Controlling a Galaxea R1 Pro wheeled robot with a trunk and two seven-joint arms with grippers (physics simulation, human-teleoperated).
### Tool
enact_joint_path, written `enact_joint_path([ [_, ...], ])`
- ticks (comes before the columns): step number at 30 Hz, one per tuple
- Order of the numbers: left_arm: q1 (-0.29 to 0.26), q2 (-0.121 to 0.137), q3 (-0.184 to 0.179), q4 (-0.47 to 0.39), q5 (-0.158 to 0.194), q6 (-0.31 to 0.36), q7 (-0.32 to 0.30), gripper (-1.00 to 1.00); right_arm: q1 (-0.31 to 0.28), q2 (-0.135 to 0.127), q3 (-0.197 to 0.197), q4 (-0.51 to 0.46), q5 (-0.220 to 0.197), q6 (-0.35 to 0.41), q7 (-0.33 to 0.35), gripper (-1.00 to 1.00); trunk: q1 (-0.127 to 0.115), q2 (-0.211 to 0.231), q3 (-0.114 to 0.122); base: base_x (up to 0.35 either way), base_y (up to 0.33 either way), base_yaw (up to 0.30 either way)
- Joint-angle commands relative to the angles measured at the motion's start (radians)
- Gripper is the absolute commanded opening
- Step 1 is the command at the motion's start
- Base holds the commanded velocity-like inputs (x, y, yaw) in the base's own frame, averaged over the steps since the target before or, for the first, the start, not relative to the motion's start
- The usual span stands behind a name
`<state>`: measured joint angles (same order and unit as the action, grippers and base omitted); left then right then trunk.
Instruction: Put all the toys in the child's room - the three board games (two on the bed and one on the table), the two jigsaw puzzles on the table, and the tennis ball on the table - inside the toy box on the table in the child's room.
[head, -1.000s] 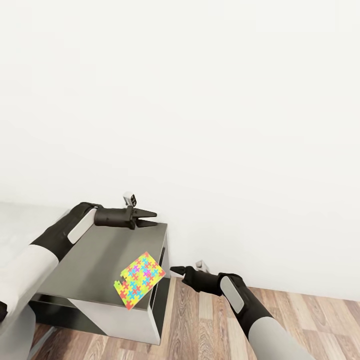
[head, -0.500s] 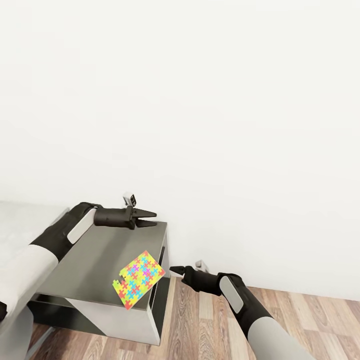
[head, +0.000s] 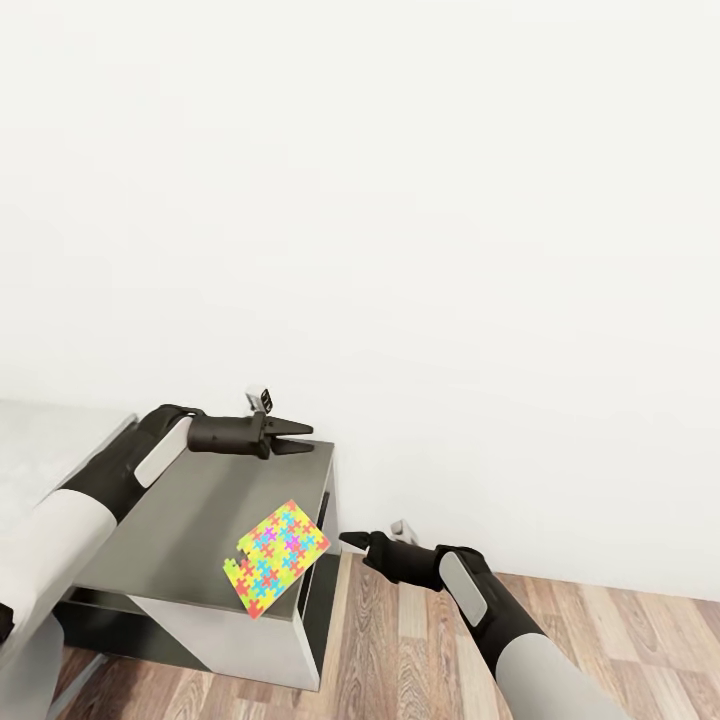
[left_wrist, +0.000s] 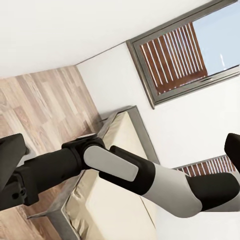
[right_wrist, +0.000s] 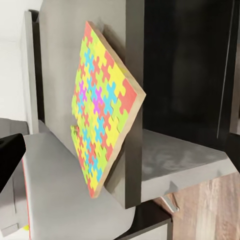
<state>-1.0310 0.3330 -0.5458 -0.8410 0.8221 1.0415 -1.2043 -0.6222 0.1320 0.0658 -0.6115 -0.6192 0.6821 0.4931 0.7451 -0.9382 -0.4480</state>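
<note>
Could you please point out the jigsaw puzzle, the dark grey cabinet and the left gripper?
jigsaw puzzle (head: 278, 558), head view, centre of its patterned face.
dark grey cabinet (head: 185, 520), head view, bare top.
left gripper (head: 300, 438), head view, midway between its fingertips.

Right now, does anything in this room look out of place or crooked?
Yes. The jigsaw puzzle lies askew at the front corner of the dark grey cabinet, turned like a diamond, with one corner poking past the cabinet's edge. Neither gripper holds it.

Right arm (left_wrist: 125, 172) before bed (left_wrist: 117, 210) and window (left_wrist: 187, 50)
</note>
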Motion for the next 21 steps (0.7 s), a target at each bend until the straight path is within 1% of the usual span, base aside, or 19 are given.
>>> enact_joint_path([
  [1,-0.001,0.001,-0.003,0.000,0.003,0.006,-0.003,1.00,-0.001,0.000,0.000,-0.001,-0.002,0.004,0.000,1.00,0.000,-0.001,-0.001,0.000,0.000,0.000],
  [8,-0.001,0.001,-0.003,0.000,0.004,0.006,-0.003,1.00,-0.001,0.000,0.000,-0.001,-0.002,0.005,0.003,1.00,0.000,-0.001,-0.001,0.000,0.011,0.000],
  [15,-0.001,0.002,-0.003,0.000,0.005,0.006,-0.003,1.00,-0.001,0.000,0.000,-0.001,-0.002,0.005,0.005,1.00,0.000,-0.001,-0.001,0.000,0.147,0.006],
  [21,-0.001,0.002,-0.004,0.000,0.005,0.006,-0.003,1.00,-0.001,0.000,0.000,-0.001,-0.002,0.005,0.005,1.00,0.000,-0.001,-0.001,0.000,0.035,0.070],
])
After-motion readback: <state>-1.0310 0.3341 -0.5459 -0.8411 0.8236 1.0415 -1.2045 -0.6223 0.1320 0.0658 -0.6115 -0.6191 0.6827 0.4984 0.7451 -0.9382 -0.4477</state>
